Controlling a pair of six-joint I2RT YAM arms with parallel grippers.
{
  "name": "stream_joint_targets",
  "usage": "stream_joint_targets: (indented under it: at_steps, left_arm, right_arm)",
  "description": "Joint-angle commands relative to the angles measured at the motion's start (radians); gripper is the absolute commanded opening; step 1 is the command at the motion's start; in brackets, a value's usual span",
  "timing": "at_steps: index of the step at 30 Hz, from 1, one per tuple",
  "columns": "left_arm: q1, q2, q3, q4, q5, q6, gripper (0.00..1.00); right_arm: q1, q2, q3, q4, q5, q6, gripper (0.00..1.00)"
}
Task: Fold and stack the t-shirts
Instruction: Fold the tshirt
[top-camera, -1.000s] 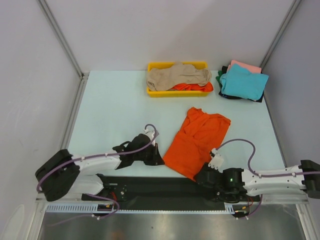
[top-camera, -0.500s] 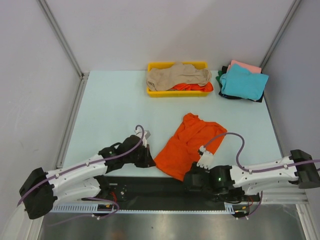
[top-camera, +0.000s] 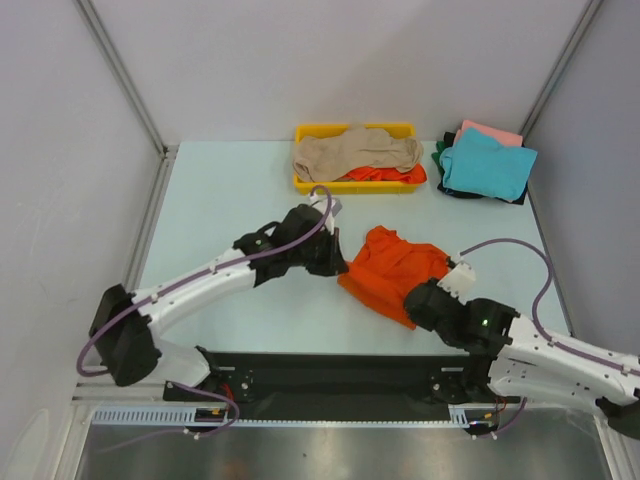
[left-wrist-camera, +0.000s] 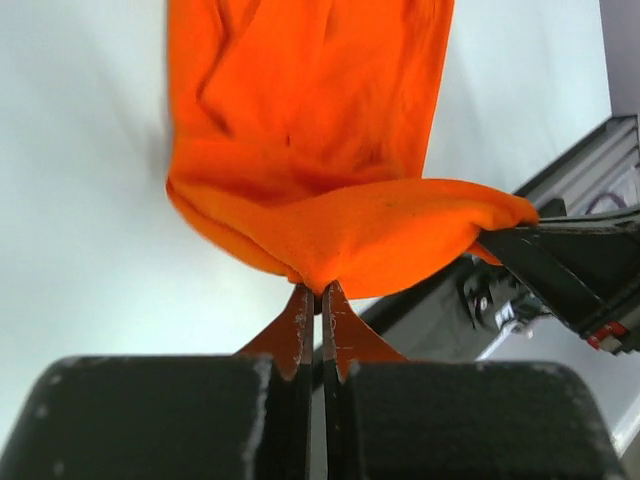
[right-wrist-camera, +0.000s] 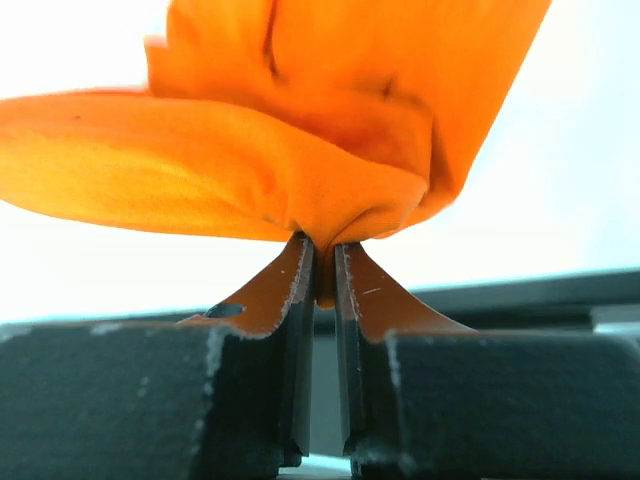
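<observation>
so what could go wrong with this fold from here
Both the left tool and right tool pinch only a thin edge of the orange shirt, so it may slip free. The cloth stretches fairly smooth between them, but the fold may still land crooked.

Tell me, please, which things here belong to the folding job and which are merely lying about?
Job: orange t-shirt, held by left gripper and right gripper; beige t-shirt; stacked teal t-shirt and pink t-shirt.
Lying about: yellow tray; table.

The orange t-shirt (top-camera: 395, 272) is now doubled over.
</observation>
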Motion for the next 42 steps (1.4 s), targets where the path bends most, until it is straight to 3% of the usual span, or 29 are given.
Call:
stream_joint_targets:
  at_steps: [1, 2, 6, 16, 29, 41, 42]
  left_arm:
    - [0.038, 0.125, 0.179, -0.025, 0.023, 0.089, 0.0]
    - [0.051, 0.161, 0.215, -0.04, 0.029, 0.104, 0.0]
    - [0.084, 0.308, 0.41, -0.066, 0.073, 0.13, 0.0]
    - [0.127, 0.61, 0.72, -0.132, 0.144, 0.139, 0.01]
    - [0.179, 0.791, 0.904, -0.126, 0.212, 0.109, 0.0]
    - [0.197, 0.937, 1.029, -0.126, 0.222, 0.038, 0.0]
    - [0.202, 0.957, 1.035, -0.12, 0.235, 0.029, 0.0]
  right_arm:
    - [-0.146, -0.038, 0.051, 0.02, -0.005, -0.227, 0.0]
    - [-0.239, -0.038, 0.051, 0.042, -0.034, -0.271, 0.0]
    - [-0.417, -0.014, 0.035, 0.132, -0.182, -0.435, 0.0]
    - [-0.679, 0.078, 0.057, 0.262, -0.341, -0.598, 0.0]
    - [-0.902, 0.212, 0.055, 0.382, -0.5, -0.744, 0.0]
    - [-1.02, 0.367, 0.083, 0.462, -0.585, -0.815, 0.0]
    - [-1.029, 0.377, 0.084, 0.474, -0.591, -0.821, 0.08]
